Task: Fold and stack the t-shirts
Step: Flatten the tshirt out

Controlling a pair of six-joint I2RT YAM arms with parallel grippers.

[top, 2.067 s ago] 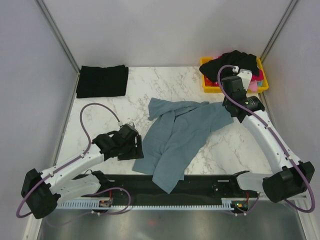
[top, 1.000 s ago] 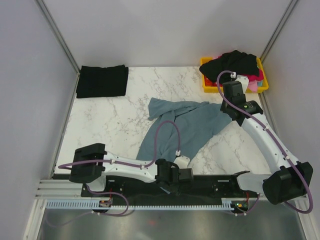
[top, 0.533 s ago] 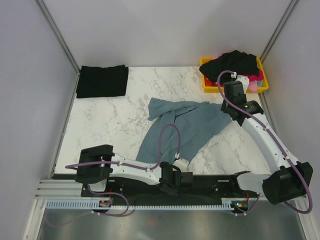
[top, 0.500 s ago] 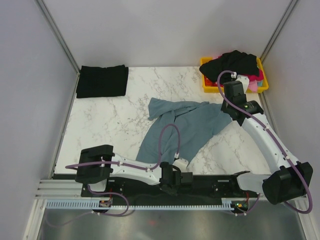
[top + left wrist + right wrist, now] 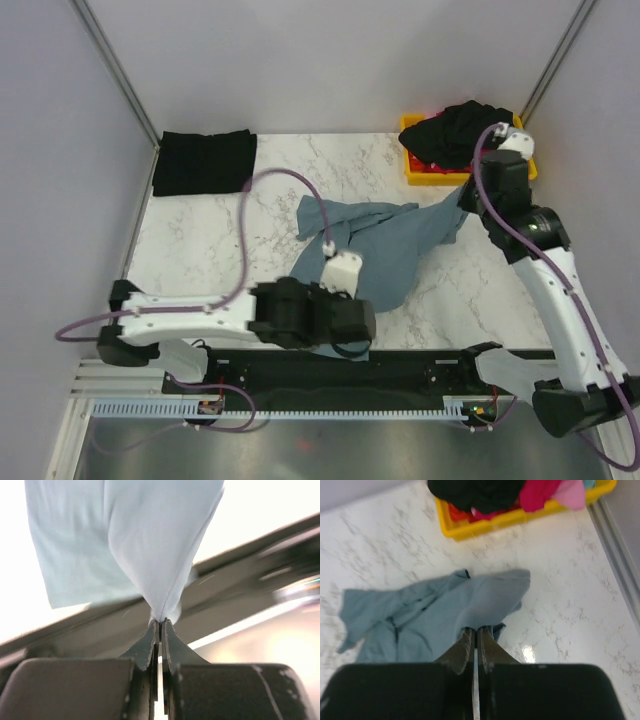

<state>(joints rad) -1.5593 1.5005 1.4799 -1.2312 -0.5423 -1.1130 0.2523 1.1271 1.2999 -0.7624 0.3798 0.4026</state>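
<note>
Blue-grey shirt (image 5: 400, 250) in both grippers (image 5: 160, 624) (image 5: 475, 631), apparently

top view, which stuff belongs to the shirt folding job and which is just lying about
Job: blue-grey t-shirt, pinched by left fingers and right fingers; folded black t-shirt; crumpled black shirt and pink-red shirts heaped in the yellow bin.
Lying about: yellow bin itself; marble table.

Blue-grey t-shirt (image 5: 400, 250) centre; black t-shirt (image 5: 204, 162) folded far-left; yellow bin (image 5: 420, 179) far-right.
</note>
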